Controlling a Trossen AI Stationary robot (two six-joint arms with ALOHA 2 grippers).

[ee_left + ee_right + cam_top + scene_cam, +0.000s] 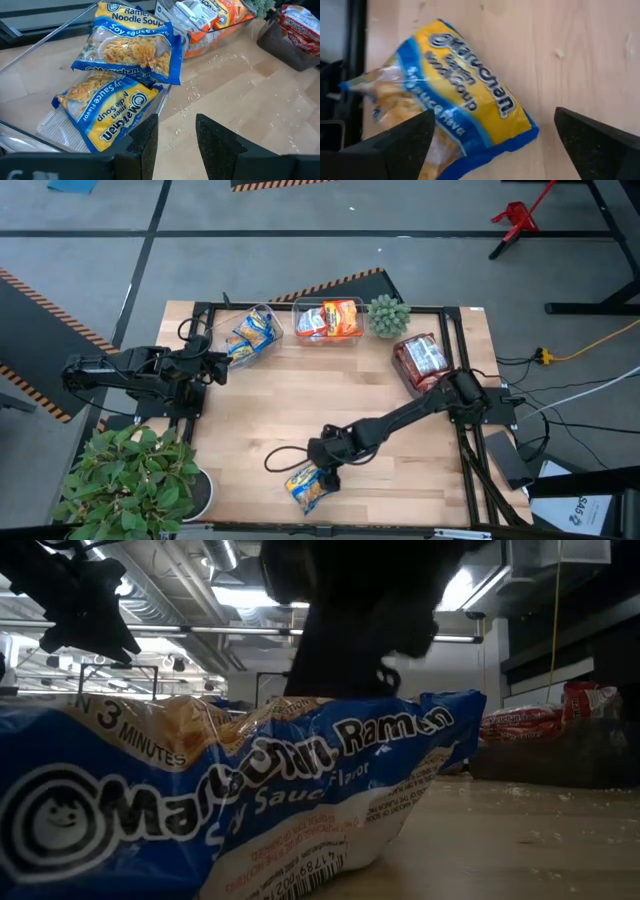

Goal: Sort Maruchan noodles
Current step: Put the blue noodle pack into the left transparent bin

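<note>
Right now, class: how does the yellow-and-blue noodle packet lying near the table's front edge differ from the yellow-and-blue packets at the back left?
The front packet lies alone on bare wood; the back-left packets sit stacked in a clear bin. The right gripper, open, hovers over the front packet; the left gripper waits beside the bin. Both are Soy Sauce flavor.

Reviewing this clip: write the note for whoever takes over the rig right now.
Right tool: open, over the loose yellow-and-blue packet at the table's front edge, not gripping it.
Left tool: open, empty, at the clear bin holding three yellow-and-blue packets.
Done: orange packets in the middle bin, red packets in the right bin.
Left: pick up the loose packet and take it to the yellow-and-blue bin.
</note>
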